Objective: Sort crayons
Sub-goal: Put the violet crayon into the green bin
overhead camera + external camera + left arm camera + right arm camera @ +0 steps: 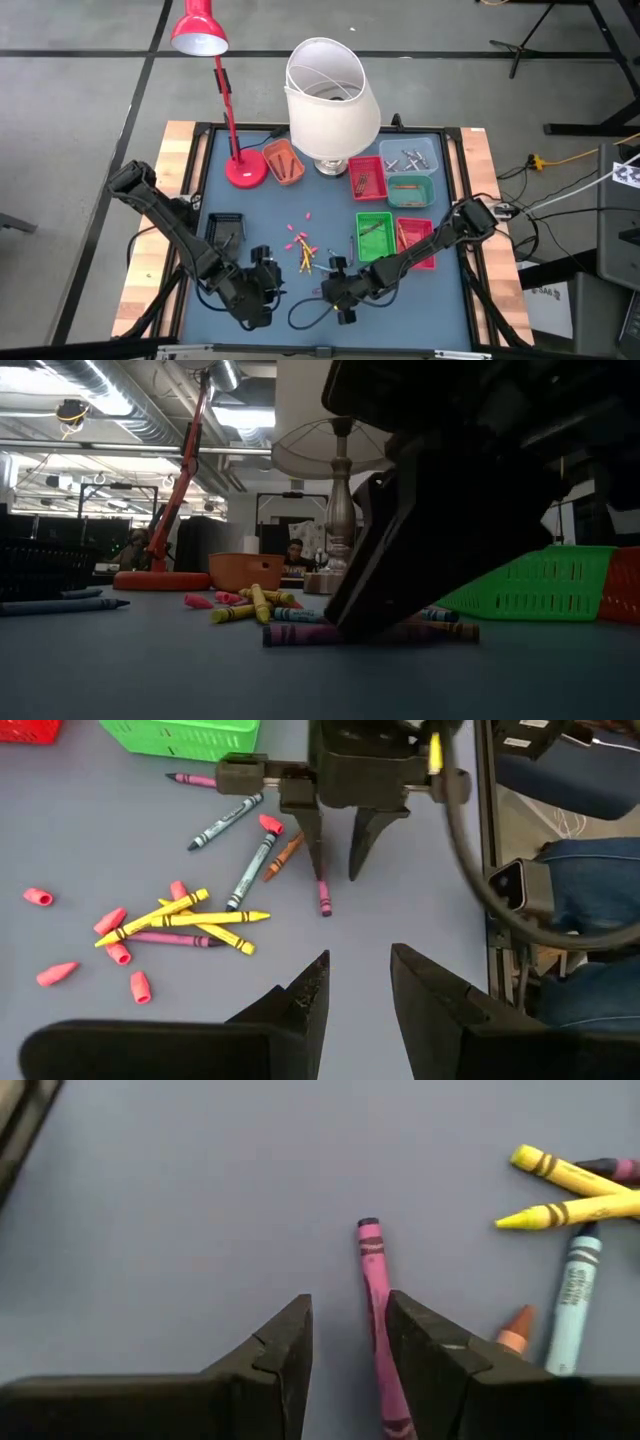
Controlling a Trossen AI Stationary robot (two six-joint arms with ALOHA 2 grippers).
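Several crayons [303, 252] lie loose on the blue mat: yellow, blue, orange and purple ones [190, 920]. A magenta crayon [372, 1270] lies flat a little apart on their near side. My right gripper [345, 1330] is down at the mat, open, with a finger on either side of that crayon's near half. The left wrist view also shows my right gripper [340, 870] from the front. My left gripper [360, 980] hangs open above bare mat to the left of it, with nothing between its fingers. My right gripper slants down from the far right, its fingers lying along the magenta crayon. The crayon runs close beside the inner side of one finger [425, 1345]. Whether that finger touches it, I cannot tell. The crayon lies flat on the mat.
Pink eraser caps [110, 955] lie among the crayons. Green [375, 235], red [415, 240], teal [410, 190] and orange [283, 160] trays, a black tray [225, 228], a red desk lamp [245, 170] and a white-shaded lamp [330, 95] stand farther back. A person's legs [590, 870] show beyond the table's near edge.
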